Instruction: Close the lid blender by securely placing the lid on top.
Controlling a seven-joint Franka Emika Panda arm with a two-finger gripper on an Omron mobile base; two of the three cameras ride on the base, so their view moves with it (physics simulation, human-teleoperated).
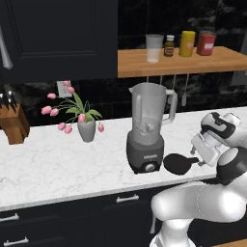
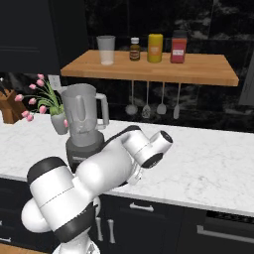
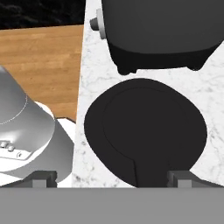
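Hand view: fingers [image 3: 112, 178] spread wide, empty, tips either side of the lid's tab. Lid [image 3: 144, 133] lies flat on the marble tabletop [image 3: 96, 65], just to the right of the blender [image 3: 159, 30] base. Left base view: lid [image 1: 177, 163] right of blender [image 1: 147, 128]; jar mouth uncovered.

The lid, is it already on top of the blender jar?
No, the lid lies flat on the counter beside the blender.
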